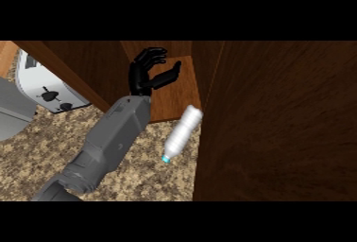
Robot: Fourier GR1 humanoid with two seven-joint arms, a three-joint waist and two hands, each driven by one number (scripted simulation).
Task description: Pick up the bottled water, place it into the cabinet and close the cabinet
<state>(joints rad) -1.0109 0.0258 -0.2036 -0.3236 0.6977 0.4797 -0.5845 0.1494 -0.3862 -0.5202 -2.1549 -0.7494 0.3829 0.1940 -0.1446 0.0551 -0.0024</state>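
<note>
The bottled water [182, 132] is a clear bottle with a blue cap. It lies slanted at the cabinet's front edge, its base end by the shelf [174, 97] and its cap pointing down over the counter. My left hand [148, 73] is inside the open cabinet above the shelf, up and left of the bottle and apart from it. Its fingers are loosely bent, its thumb is spread to the right, and it holds nothing. The cabinet door [279, 118] stands open as a broad dark wooden panel on the right, close beside the bottle. My right hand does not show.
A white toaster [45, 87] stands on the speckled counter [42, 156] at the left, with a grey rounded object [12, 113] at the left edge. The cabinet's left wall [77, 71] runs diagonally beside my forearm.
</note>
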